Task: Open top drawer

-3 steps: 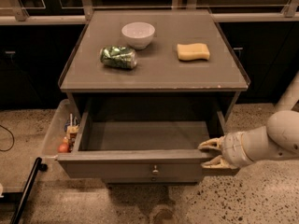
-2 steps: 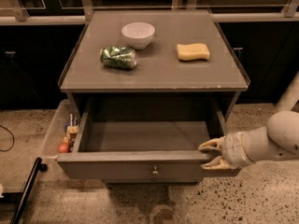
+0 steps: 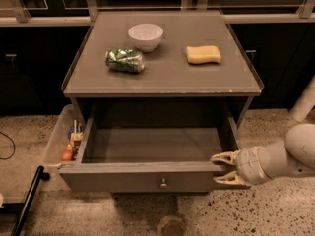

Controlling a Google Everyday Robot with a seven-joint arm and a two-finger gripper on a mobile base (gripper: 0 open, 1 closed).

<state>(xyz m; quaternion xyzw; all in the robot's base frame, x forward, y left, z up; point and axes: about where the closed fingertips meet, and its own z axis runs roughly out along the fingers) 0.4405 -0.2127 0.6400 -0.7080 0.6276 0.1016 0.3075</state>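
Speckled floor under a grey cabinet, with dark cupboard fronts behind; their detail was lost in shadow.

- top drawer was pulled well out towards the camera, plain grey inside. The back of its interior sat in shadow under the cabinet top. Small round knob was at the middle of the front.
- No lower drawer fronts were in view; the open drawer covered everything below it.
- gripper was at the right end of the drawer front. Fingers were spread, one above the front's top edge and one lower against its face, with the front's corner between them. Couldn't tell whether they pressed on it.
- Pale arm came in from the right and was cut off by the frame edge. A white tube above it was also cut off.
- On the cabinet top: white bowl at the back, crumpled green can just in front of it, and yellow sponge well apart on the right.
- Clear bin stood just beside the drawer's left side. It held small items, one red-orange, too small to identify.
- Black bar at bottom left ran out of frame.
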